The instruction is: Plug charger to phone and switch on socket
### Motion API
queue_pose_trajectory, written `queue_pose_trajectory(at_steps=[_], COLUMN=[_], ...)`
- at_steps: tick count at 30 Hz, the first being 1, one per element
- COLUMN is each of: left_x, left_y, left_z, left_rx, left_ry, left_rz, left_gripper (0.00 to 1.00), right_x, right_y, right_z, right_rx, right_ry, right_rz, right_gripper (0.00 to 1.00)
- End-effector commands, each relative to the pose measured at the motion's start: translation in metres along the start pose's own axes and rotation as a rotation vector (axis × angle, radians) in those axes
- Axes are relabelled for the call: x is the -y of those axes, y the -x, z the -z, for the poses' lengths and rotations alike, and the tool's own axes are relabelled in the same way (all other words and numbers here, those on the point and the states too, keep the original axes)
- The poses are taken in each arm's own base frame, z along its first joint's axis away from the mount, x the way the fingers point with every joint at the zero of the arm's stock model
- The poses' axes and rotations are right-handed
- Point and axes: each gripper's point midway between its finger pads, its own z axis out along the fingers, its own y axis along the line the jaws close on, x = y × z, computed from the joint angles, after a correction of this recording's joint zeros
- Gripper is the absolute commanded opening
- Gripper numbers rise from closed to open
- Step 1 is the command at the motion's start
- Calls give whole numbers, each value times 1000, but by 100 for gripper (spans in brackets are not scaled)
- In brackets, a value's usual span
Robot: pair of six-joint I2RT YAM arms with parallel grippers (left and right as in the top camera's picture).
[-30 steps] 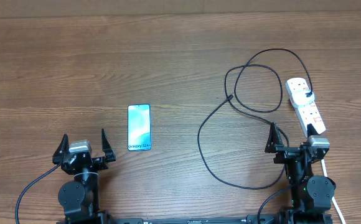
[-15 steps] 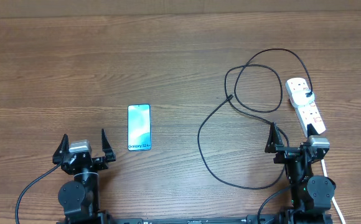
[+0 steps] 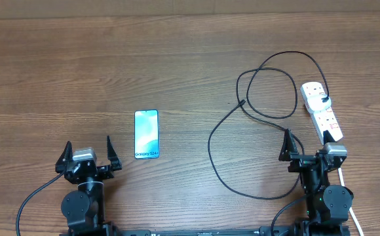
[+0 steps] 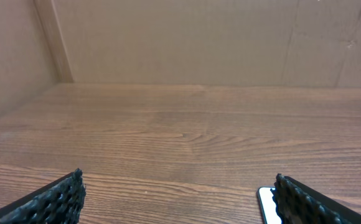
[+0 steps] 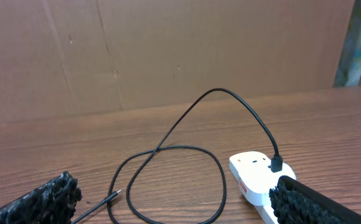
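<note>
Both spread wide, empty: left pincer (image 3: 88, 145), right pincer (image 3: 311, 144). No movement over last second. Cable (image 3: 209, 145) well apart from phone (image 3: 146, 134); power strip (image 3: 322, 113) untouched. Judgement: task not started.

You are looking at a wooden table (image 3: 78, 65) that is carrying three things. The phone (image 3: 146, 134) is lying flat left of centre, its screen glowing. The charger (image 3: 209, 141) is sprawling in loops on the right, its end sitting in the socket (image 3: 322, 113) near the right edge.

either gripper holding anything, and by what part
Nothing is held: left gripper and right gripper are both open and empty; charger and phone lie on the table.
</note>
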Motion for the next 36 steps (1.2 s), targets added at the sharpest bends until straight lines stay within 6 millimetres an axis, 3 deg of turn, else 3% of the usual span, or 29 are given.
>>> queue_pose_trajectory(at_steps=[1,20,23,29,36], left_x=[1,2,-5,56,67], left_y=[0,1,15,47,63], left_z=[0,0,1,15,26], left_rx=[6,8,65,196,166], left_ry=[-10,-13,26,-334,-417], left_rz=[-18,-19,-30,-25,97], left_gripper=[99,100,100,100,100], right_x=[0,0,0,0,0], right_y=[-2,-2,-2,-2,-2], right_z=[0,0,0,0,0], right_rx=[4,4,4,4,4], right_ry=[2,2,2,2,2], right_rz=[4,4,4,4,4], right_gripper=[100,100,100,100,100])
